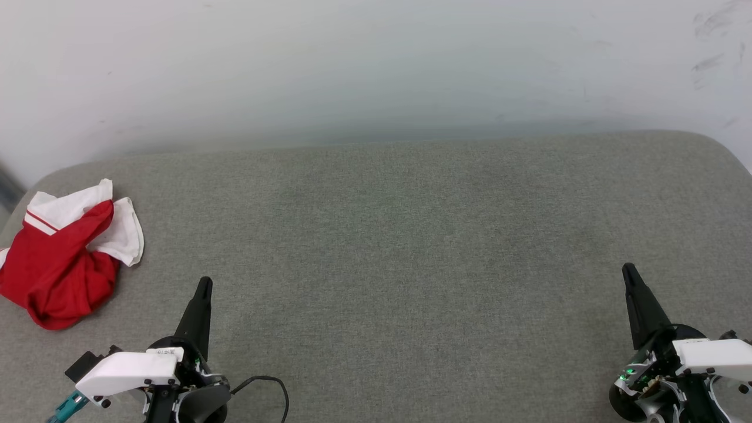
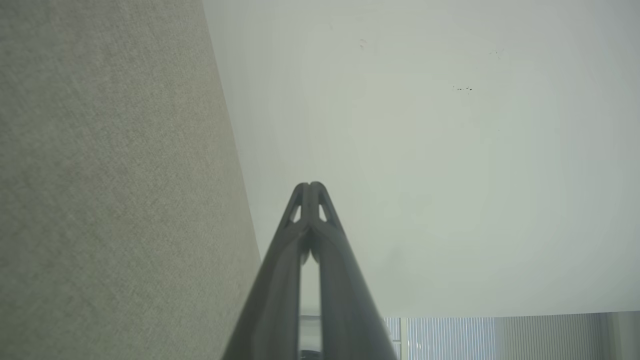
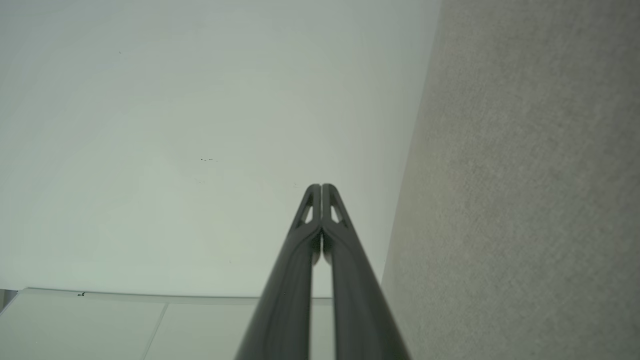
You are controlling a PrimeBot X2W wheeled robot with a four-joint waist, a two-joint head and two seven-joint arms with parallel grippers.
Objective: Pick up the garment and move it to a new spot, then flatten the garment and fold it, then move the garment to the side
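– Looking for the garment (image 1: 59,264); where does it lie?
– Crumpled at nine o'clock on the grey padded surface (image 1: 399,247); red body, white sleeves; just beside the left edge.
– And the grippers?
– Left gripper (image 1: 204,286) at seven o'clock, right gripper (image 1: 627,271) at four; both pinched tight together, holding nothing; the left one near the garment, not touching.

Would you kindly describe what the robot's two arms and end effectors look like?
Each end effector has two long, dark fingers tapering to a point, with small triangular cut-outs near the tips. The left end effector carries a white cover bearing a small label, a black cable and a teal connector. The right end effector has a matching white cover and a green light.
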